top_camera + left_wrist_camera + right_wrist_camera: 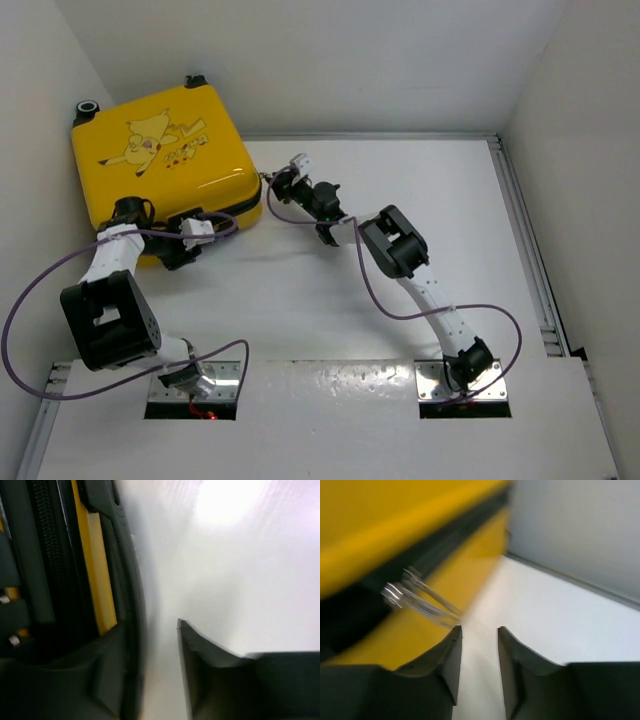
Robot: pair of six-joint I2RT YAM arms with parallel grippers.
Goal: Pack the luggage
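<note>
The yellow suitcase [165, 160] with the Pikachu cartoon lies closed and flat at the far left. My left gripper [195, 238] is at its near edge; in the left wrist view its gripper [155, 650] is open, with only white table between the fingers [200, 680], and the suitcase's black zipper seam [47, 545] runs just to the left. My right gripper [275, 188] is at the suitcase's right corner. In the right wrist view it [479, 635] is open and empty, with the silver zipper pulls [415, 600] just left of its left fingertip.
White walls enclose the table [420, 200] at the back and both sides. A metal rail [530, 240] runs along the right edge. Purple cables loop from both arms.
</note>
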